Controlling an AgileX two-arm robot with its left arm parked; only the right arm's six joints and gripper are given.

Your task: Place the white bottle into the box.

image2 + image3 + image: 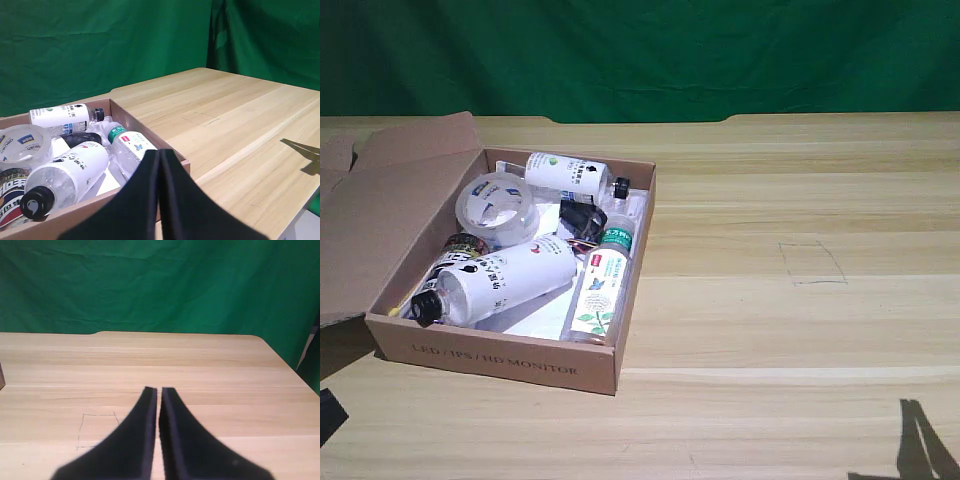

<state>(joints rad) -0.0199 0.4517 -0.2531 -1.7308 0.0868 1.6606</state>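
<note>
The white bottle (505, 278) lay on its side inside the box (500, 360), in the near part of it, its black cap (424, 308) pointing toward the near-left corner in the exterior view. Just to its right in that view lay a clear bottle with a green cap and leaf label (602, 288), running near to far along the box's right wall. At the far end of the box lay a smaller white bottle with a round green logo (568, 174), and a roll of clear tape (496, 205) sat between it and the big bottle. The box stood on the left part of the wooden counter (800, 330), its flap lid (380, 215) folded open to the left.

The right pincer (158, 405) hung over bare counter well apart from the box, its two black fingers (137, 435) pressed nearly together, clenched on nothing. A pencilled square (97, 429) marked the wood beside it.
</note>
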